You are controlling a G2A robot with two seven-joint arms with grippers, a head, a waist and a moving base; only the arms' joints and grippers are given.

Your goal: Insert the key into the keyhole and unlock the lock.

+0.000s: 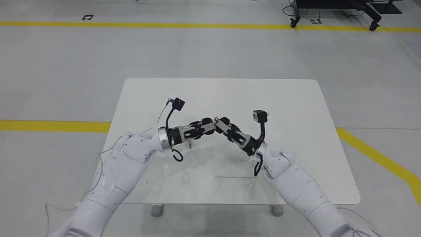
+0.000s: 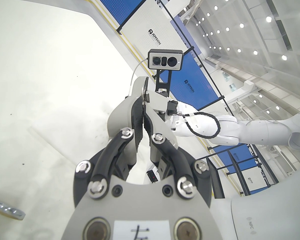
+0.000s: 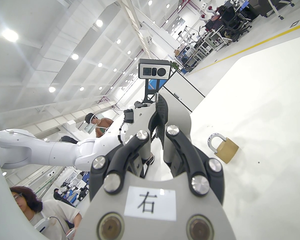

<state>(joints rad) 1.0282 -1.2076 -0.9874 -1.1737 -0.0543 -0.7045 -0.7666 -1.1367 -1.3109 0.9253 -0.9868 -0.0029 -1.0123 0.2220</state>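
1. Left gripper [image 2: 142, 101] pads pressed together, holding the key; right gripper [image 3: 159, 111] same.
2. Flat metal key [image 2: 6, 209], likely, is up between the gripper tips; lock [image 3: 223, 148] right of centre, on table.
3. Next, I judge: spread left fingers, pinch key again in the air, right gripper still holding it.
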